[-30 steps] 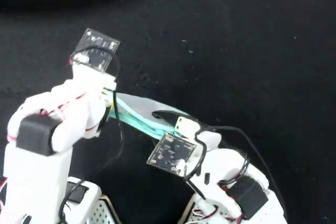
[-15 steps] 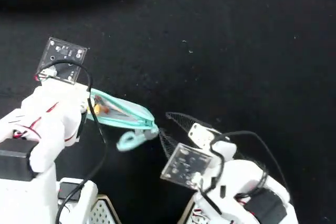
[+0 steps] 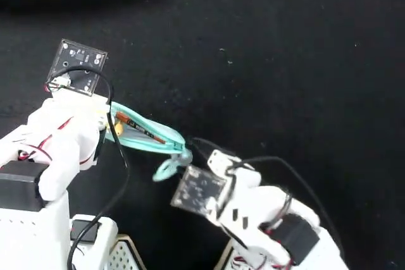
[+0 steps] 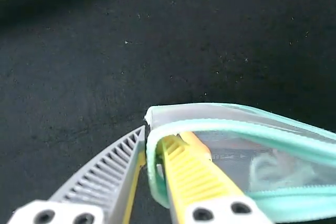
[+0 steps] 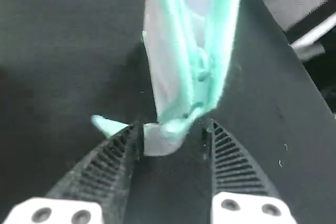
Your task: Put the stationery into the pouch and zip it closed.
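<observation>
Black table cloth [image 3: 285, 61] lies under the teal pouch [image 3: 147, 136].

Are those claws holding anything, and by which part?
The left gripper pinches the pouch at one end of its rim. The right gripper stands open around the pouch's other end, holding nothing.

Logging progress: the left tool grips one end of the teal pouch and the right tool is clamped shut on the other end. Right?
Not quite. The left tool grips one end of the teal pouch, but the right tool is open: the right wrist view shows its jaws apart on either side of the other end.
</observation>
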Tool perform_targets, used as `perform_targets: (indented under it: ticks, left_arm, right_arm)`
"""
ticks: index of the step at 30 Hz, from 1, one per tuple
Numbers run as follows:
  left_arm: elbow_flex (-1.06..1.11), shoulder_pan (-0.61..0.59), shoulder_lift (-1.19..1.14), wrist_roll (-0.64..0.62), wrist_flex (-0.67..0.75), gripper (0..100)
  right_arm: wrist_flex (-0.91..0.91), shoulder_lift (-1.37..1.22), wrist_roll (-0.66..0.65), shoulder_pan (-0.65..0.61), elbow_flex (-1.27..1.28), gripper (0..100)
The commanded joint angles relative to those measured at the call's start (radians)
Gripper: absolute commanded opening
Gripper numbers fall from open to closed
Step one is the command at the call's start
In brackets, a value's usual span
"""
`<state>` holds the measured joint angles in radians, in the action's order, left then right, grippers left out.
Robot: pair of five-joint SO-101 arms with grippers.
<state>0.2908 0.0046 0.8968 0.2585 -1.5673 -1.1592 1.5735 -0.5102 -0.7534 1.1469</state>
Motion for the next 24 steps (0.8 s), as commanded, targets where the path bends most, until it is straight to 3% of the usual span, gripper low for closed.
perform_targets:
  ticks: [1, 4, 9, 13, 18, 24]
  left_arm:
    - [-0.002, 0.001, -0.011, 0.002, 0.008, 3]
    - [-0.002, 0.001, -0.011, 0.002, 0.008, 3]
    - [-0.002, 0.001, -0.011, 0.002, 0.008, 3]
    - [-0.002, 0.001, -0.011, 0.002, 0.008, 3]
    - [-0.001, 0.001, -0.011, 0.002, 0.006, 3]
    - [-0.001, 0.001, -0.011, 0.002, 0.006, 3]
  right_arm:
    - [0.084, -0.005, 0.011, 0.044, 0.035, 18.8]
    - [0.092, -0.004, 0.011, 0.043, 0.024, 16.2]
    - [0.095, -0.004, 0.005, 0.04, -0.024, 1.5]
    - [0.086, -0.004, 0.002, 0.046, -0.039, 1.1]
    - [0.011, -0.004, -0.11, 0.11, -0.108, 1.1]
    - [-0.018, -0.004, -0.107, 0.166, -0.151, 1.1]
